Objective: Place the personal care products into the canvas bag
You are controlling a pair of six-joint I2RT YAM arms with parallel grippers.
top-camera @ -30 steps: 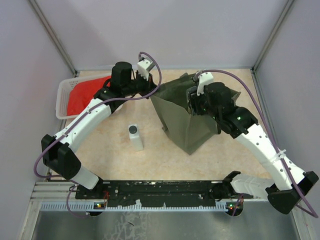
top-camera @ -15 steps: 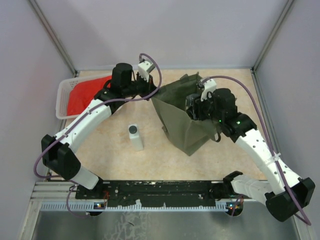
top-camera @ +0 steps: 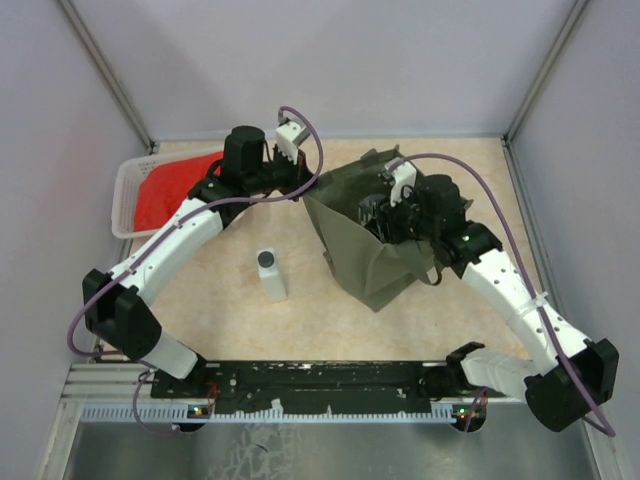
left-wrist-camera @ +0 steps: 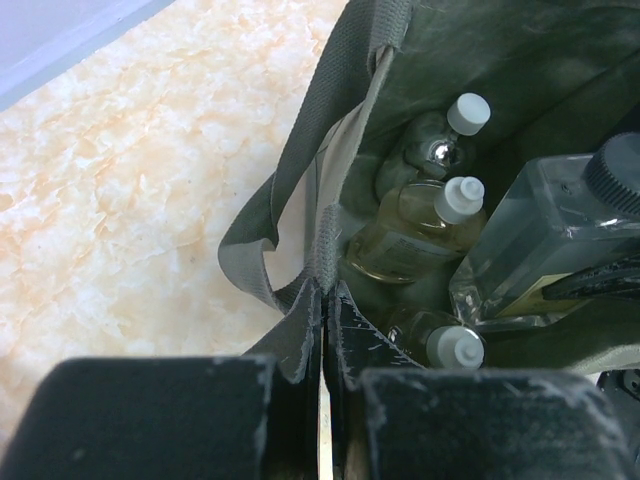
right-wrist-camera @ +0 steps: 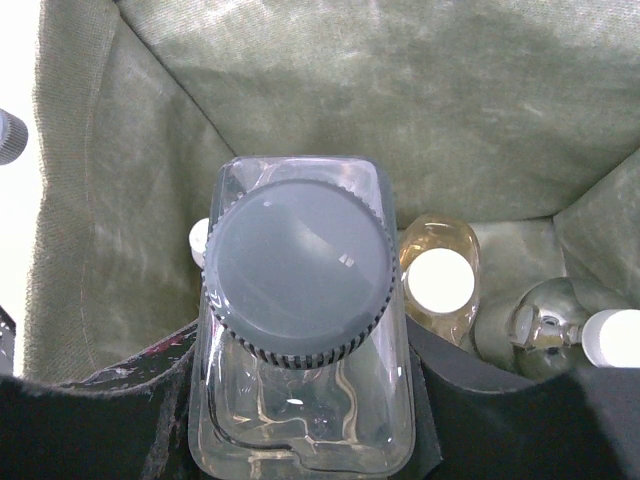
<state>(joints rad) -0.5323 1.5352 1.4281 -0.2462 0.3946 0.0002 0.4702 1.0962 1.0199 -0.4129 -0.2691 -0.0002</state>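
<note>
The bag [top-camera: 372, 262] is coarse olive canvas, boxy, with soft creased walls. It stands centre right in the top view on the marbled beige worktop [top-camera: 220, 300]. At its bottom lie glossy white-capped bottles [left-wrist-camera: 415, 235], two of them holding amber liquid. The right hand [right-wrist-camera: 300, 405], angled down into the bag's mouth, is clamped on a clear bottle [right-wrist-camera: 300, 330] — flat-sided, with a ridged dark cap. The left hand [left-wrist-camera: 323, 325], outstretched from the left, is pinched together on the bag's rim. A white bottle [top-camera: 271, 277] with a dark-grey cap stands upright on the worktop — left of the bag.
</note>
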